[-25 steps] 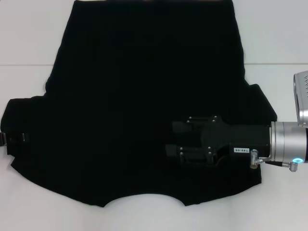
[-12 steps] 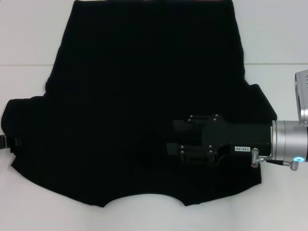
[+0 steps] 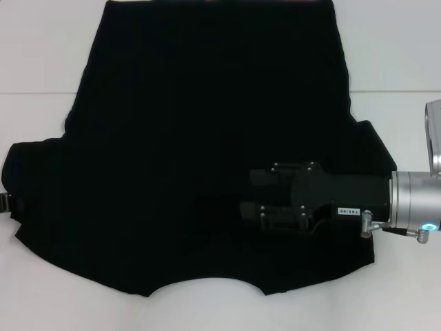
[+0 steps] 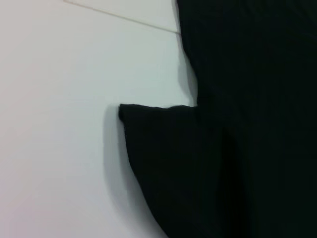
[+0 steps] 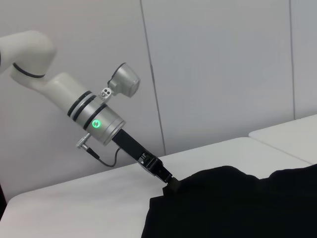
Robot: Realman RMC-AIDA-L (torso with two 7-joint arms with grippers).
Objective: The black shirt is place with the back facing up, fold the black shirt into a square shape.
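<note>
The black shirt (image 3: 207, 138) lies spread flat on the white table (image 3: 41, 62), its curved neckline at the near edge. My right gripper (image 3: 253, 194) reaches in from the right and hovers low over the shirt's right near part, its fingers apart with only cloth under them. Only a sliver of my left gripper (image 3: 5, 201) shows, at the left sleeve's outer edge. In the right wrist view the left gripper (image 5: 170, 182) has its tip touching the sleeve corner (image 5: 181, 191). The left wrist view shows that sleeve (image 4: 168, 148) lying flat.
White table surface (image 4: 59, 124) surrounds the shirt on the left, right and near sides, crossed by a thin seam line (image 3: 34, 93). A grey panelled wall (image 5: 223, 74) stands behind the table.
My left gripper has slid leftward, almost out of the head view. The right gripper has drifted slightly right and farther back. The shirt lies as before.
</note>
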